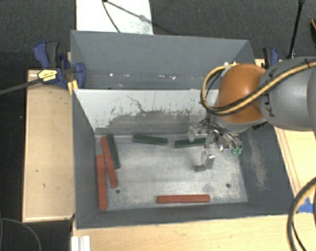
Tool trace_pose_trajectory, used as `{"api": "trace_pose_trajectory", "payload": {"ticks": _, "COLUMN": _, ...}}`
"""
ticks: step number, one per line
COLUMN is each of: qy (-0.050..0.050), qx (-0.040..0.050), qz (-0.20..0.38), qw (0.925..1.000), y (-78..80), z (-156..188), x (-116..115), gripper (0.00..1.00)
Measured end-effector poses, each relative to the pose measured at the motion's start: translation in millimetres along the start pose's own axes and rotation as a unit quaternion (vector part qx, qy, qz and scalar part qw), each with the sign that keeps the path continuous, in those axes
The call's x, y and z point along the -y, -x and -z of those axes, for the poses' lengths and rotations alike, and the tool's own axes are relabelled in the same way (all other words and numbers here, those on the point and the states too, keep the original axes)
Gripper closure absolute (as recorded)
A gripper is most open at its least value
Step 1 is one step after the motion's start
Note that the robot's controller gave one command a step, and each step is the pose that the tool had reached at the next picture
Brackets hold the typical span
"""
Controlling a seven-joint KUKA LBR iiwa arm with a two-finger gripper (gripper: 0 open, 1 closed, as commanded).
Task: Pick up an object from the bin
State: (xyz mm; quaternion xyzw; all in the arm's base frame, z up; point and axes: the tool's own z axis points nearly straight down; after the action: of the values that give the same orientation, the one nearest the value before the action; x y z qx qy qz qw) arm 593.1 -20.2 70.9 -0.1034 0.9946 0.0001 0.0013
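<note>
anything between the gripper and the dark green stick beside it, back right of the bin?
Nothing visible. The gripper hangs by the right end of that dark green stick, bare bin floor around it. The other green sticks lie further left, the red stick by the front wall; all clear of it.
</note>
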Motion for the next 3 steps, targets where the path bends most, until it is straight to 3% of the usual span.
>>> {"api": "trace_pose_trajectory", "payload": {"ticks": 1, "qy": 0.0, "qx": 0.0022, "qz": 0.0, "qw": 1.0, "y": 1.3, "z": 2, "x": 1, "gripper": 1.0}}
{"api": "trace_pose_trajectory", "payload": {"ticks": 2, "qy": -0.001, "qx": 0.0021, "qz": 0.001, "qw": 1.0, "y": 3.0, "z": 34, "x": 1, "gripper": 1.0}}
{"api": "trace_pose_trajectory", "payload": {"ticks": 3, "qy": -0.001, "qx": 0.0033, "qz": 0.001, "qw": 1.0, "y": 5.2, "z": 90, "x": 2, "gripper": 1.0}}
